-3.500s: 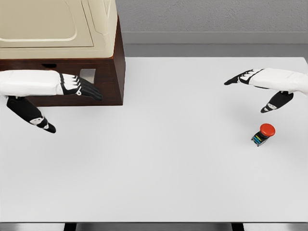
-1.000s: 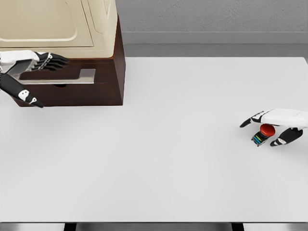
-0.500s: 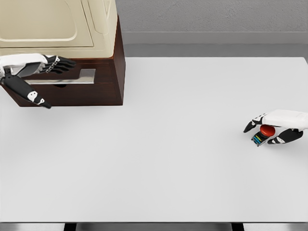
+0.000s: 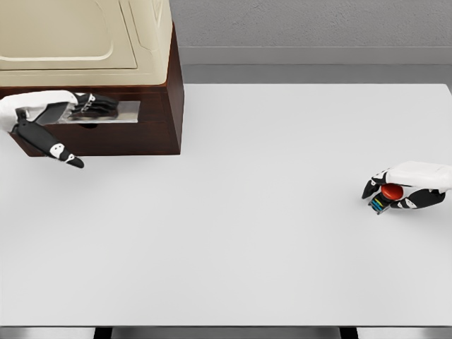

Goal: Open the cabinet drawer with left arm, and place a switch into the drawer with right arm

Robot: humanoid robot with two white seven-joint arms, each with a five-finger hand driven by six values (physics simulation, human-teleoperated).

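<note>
Our right fingers (image 4: 373, 186) have just closed around the switch (image 4: 385, 195) on the bench (image 4: 247, 212), ready to lift. Our left fingers (image 4: 99, 104) have moved onto the drawer (image 4: 106, 113) handle, curled, pull pending.

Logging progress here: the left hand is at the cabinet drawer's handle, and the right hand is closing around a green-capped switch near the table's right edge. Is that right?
One detail is wrong: the switch has a red cap, not green. The head view shows the right hand closing around it near the right edge of the table, and the left hand at the handle of the cabinet drawer.
</note>
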